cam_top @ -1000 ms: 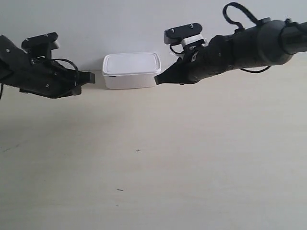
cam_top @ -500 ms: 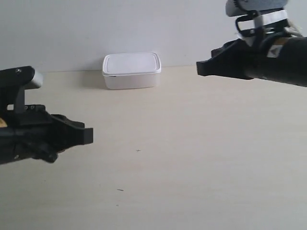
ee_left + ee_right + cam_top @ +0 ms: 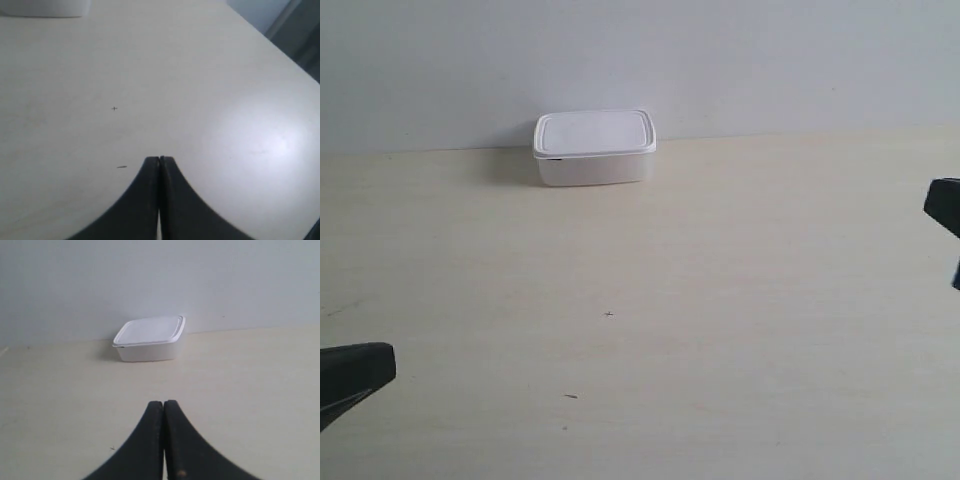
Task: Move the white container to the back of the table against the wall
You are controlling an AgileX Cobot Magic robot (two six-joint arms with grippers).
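Nearest, the left gripper (image 3: pixel 159 159) is clenched, its two black fingers pressed tip to tip with nothing between them, hovering over bare table (image 3: pixel 210 90). The right gripper (image 3: pixel 163 403) is the same, closed flat on itself, gripping nothing, and pointing toward the container (image 3: pixel 148 338), which is well ahead of it. In the exterior view only a dark tip of the arm at the exterior view's left (image 3: pixel 350 375) shows low at the edge. A dark sliver of the arm at the exterior view's right (image 3: pixel 945 208) shows at the side edge. Both are well apart from the container. Mid-table there are two tiny dark marks: a short dash (image 3: pixel 570 396) nearer and a small cross (image 3: pixel 608 314) beyond it. The container sits upright at the far edge of the table with its lid on and its long side to the exterior camera. Its back is against or just off the wall (image 3: pixel 770 60); actual contact can't be told.
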